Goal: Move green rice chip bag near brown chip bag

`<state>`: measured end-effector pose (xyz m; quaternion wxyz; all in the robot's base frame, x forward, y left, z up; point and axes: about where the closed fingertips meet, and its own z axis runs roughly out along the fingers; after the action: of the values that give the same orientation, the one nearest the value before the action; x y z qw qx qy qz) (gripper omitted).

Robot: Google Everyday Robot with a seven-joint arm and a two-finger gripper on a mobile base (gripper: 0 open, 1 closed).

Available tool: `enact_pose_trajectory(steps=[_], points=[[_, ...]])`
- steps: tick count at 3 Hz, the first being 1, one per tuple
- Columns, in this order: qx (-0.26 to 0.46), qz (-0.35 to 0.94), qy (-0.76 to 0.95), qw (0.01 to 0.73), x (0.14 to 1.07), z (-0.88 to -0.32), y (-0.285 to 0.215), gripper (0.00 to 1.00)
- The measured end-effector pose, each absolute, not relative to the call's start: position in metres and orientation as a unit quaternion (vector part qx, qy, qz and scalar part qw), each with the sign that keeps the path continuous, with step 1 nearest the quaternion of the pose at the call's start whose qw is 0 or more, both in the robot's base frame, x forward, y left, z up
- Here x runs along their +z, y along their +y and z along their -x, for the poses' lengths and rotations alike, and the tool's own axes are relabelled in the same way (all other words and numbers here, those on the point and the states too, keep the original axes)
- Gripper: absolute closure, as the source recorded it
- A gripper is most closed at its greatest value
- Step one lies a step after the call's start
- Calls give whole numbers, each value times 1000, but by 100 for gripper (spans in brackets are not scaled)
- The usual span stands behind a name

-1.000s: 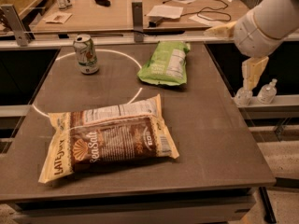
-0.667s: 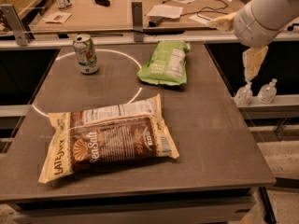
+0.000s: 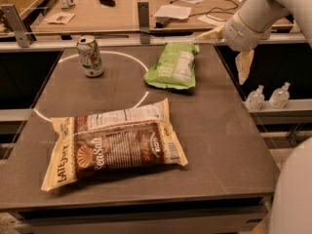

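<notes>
counter (image 3: 229, 145): dark flat top that fills most of the view, with a thin white ring (image 3: 127, 55) painted on its far left part.
soda can (image 3: 90, 56): green and white, upright near the far left corner, standing just inside the ring line and well apart from both bags.
brown chip bag (image 3: 114, 150): large, lying flat on the near left part of the counter, slightly askew. its left end is close to the near left corner. dark brown middle with a shell mark and "sea salt", cream-yellow border with "late july" along the left end.
green rice chip bag (image 3: 173, 67): small and light green, lying flat by the far edge, right of centre, white label panel facing up. it is apart from the brown chip bag, with bare counter between them, and its near left tip reaches the ring line.
gripper (image 3: 220, 59): above the far right corner of the counter, just right of the green rice chip bag and clear of it.
jaws: spread wide, one cream finger (image 3: 209, 34) pointing left towards the top of the green bag, the other hanging downwards past the right edge. nothing is between them and they touch nothing.
small bottles (image 3: 267, 96): two clear ones side by side on a ledge beyond the right edge.
</notes>
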<state>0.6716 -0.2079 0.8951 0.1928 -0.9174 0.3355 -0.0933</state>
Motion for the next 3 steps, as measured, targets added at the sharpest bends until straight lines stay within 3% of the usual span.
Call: enact_pose_trajectory(steps=[1, 3], points=[[-36, 938, 264, 221, 882, -675, -196, 0], [-54, 933, 192, 299, 917, -694, -173, 0]])
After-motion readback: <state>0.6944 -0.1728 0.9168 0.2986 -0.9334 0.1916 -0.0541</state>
